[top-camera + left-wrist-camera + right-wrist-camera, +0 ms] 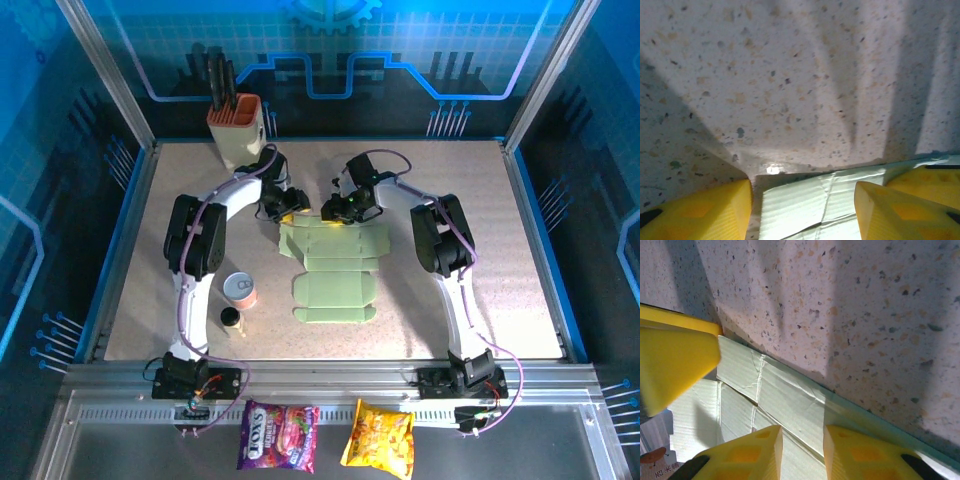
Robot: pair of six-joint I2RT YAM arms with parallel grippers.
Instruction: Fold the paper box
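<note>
The paper box [335, 285] lies flat on the counter [480, 250] as an unfolded sheet of pale green cardboard. Its long axis runs from just under my two tools back toward my bases. Its far end is the widest part, with flaps on both sides. The middle is narrower, and a plain panel with notched corners closes the near end. Crease lines cross it from side to side.

My left tool [283, 208] hangs low over the far left corner of the sheet. In the left wrist view, that tool [802, 190] stands wide. The corner of the paper box [790, 207] lies between its yellow fingers [705, 212], with bare speckled counter [790, 75] ahead of it.

My right tool [345, 208] sits just right of the left one, over the far edge. In the right wrist view, that tool [801, 432] is narrow, with a slim gap between its fingers [747, 452]. The creased paper box [785, 390] lies below and ahead of them, and its far edge runs diagonally across the counter [865, 315]. I see nothing clamped.

A utensil holder [238, 125] stands beyond my left tool, and a can [240, 290] stands behind it, to the left of the sheet.
</note>
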